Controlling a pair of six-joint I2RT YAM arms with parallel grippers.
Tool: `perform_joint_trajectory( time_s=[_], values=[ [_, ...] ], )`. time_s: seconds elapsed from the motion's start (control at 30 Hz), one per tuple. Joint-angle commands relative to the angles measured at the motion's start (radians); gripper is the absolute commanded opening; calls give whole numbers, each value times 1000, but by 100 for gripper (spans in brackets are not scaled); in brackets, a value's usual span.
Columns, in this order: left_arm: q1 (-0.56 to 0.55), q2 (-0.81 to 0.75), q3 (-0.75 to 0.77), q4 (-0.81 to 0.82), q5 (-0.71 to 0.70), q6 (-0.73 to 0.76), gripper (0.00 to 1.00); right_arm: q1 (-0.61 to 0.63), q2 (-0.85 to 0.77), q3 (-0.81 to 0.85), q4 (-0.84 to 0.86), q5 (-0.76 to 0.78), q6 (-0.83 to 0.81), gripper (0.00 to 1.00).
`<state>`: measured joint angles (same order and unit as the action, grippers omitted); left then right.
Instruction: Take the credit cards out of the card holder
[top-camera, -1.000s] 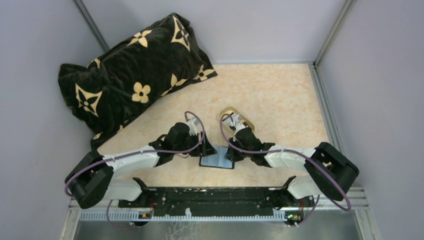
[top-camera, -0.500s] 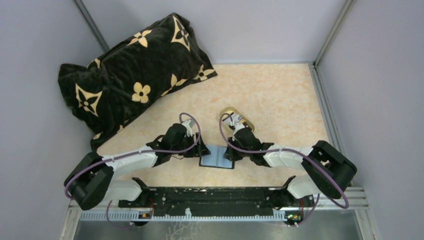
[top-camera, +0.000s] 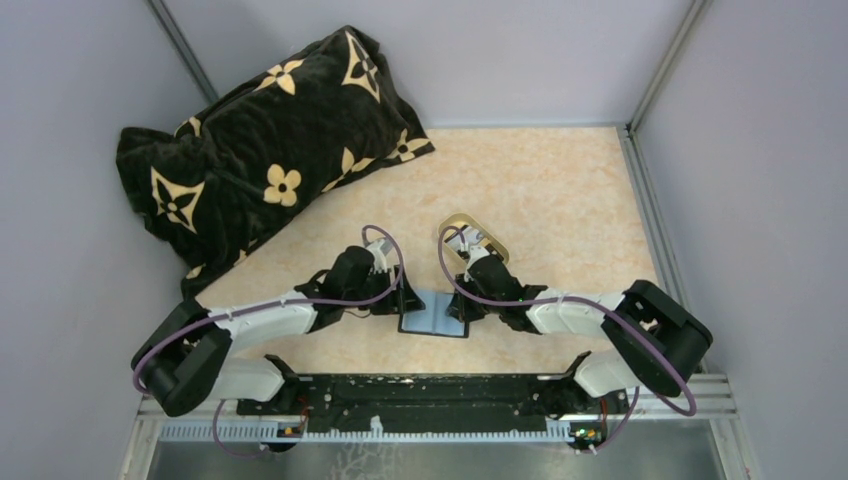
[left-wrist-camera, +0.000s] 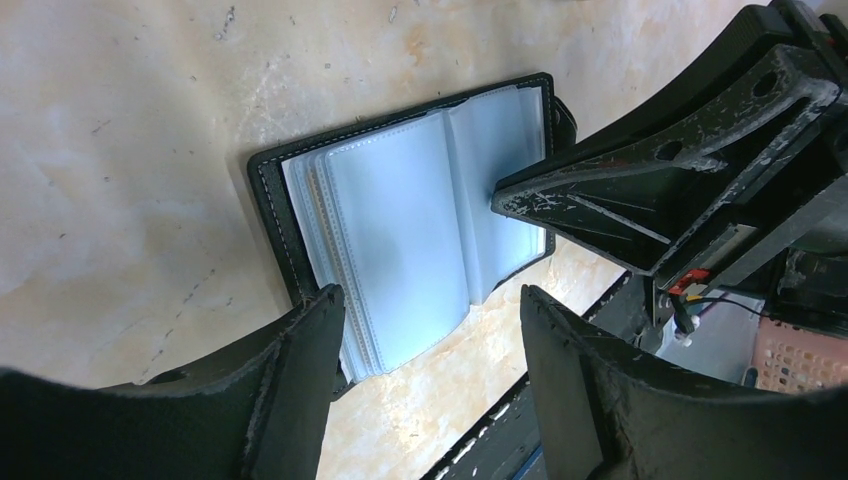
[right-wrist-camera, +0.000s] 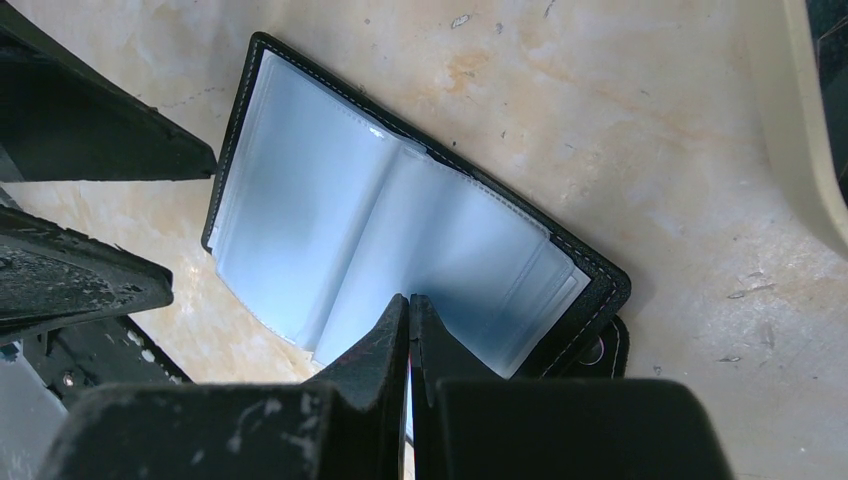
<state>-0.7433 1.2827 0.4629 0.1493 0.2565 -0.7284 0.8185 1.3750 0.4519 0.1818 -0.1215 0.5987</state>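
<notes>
The black card holder (top-camera: 433, 314) lies open on the table between my grippers, its pale blue-white plastic sleeves (left-wrist-camera: 410, 215) fanned upward. No separate credit card shows on the holder; any there are hidden inside the sleeves. My left gripper (top-camera: 404, 299) is open and empty, and its fingers straddle the holder's left edge (left-wrist-camera: 430, 295). My right gripper (top-camera: 459, 308) is shut, with its tips (right-wrist-camera: 410, 298) pressed on the right-hand sleeve of the holder (right-wrist-camera: 330, 220). The right fingers also show in the left wrist view (left-wrist-camera: 600, 190).
A gold-rimmed oval tray (top-camera: 470, 230) lies just behind the right gripper; its pale rim shows in the right wrist view (right-wrist-camera: 790, 130). A big black flowered pillow (top-camera: 265, 150) fills the back left. The arms' base rail (top-camera: 420, 395) runs along the near edge.
My left gripper has drawn a little to the left, uncovering more of the holder's left page. My right gripper has stayed shut on the right page.
</notes>
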Motion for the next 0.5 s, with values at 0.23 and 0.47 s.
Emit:
perform_joint_trajectory(
  time_s=[0.23, 0.47],
  values=[
    [1, 75, 7, 88, 50, -4, 71, 11, 15, 1, -8, 12, -6, 0],
    [-1, 122, 3, 121, 55, -7, 71, 11, 12, 5, -14, 13, -8, 0]
  ],
)
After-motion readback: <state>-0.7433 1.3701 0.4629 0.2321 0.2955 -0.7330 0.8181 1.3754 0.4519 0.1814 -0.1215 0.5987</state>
